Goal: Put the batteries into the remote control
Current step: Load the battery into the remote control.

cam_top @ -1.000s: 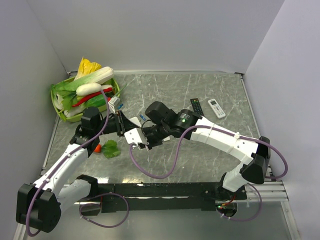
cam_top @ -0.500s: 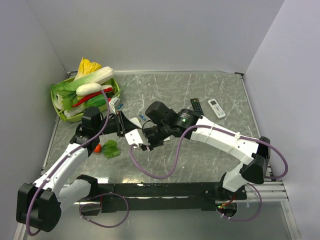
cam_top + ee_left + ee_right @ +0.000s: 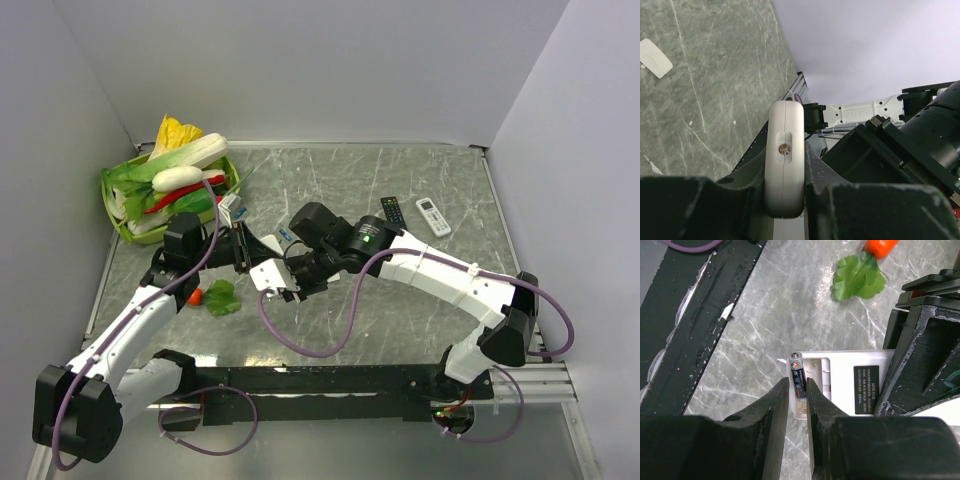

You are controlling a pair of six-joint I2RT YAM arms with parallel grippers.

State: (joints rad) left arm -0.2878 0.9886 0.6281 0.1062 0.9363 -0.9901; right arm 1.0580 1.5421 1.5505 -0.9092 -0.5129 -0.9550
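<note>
The left gripper (image 3: 785, 200) is pressed together on the front and back faces of the remote (image 3: 785, 160) and holds it white back up. The battery bay at the remote's free end is open. The remote hangs well above the table.

The right gripper (image 3: 797, 386) pinches one battery (image 3: 798, 371) by its lower half. The battery lies over the bay's outer slot and is probably not yet seated.

Treat the battery as light, rigid and smooth-sleeved, so it is likely to slip or roll if you slacken the pinch. Grip it across its diameter near mid-length and leave both ends free for the contacts.

Treat the remote as a light, hard plastic shell. Hold it by its front and back faces, away from the bay. Expect it to pivot in the left gripper if you press the battery down hard.
</note>
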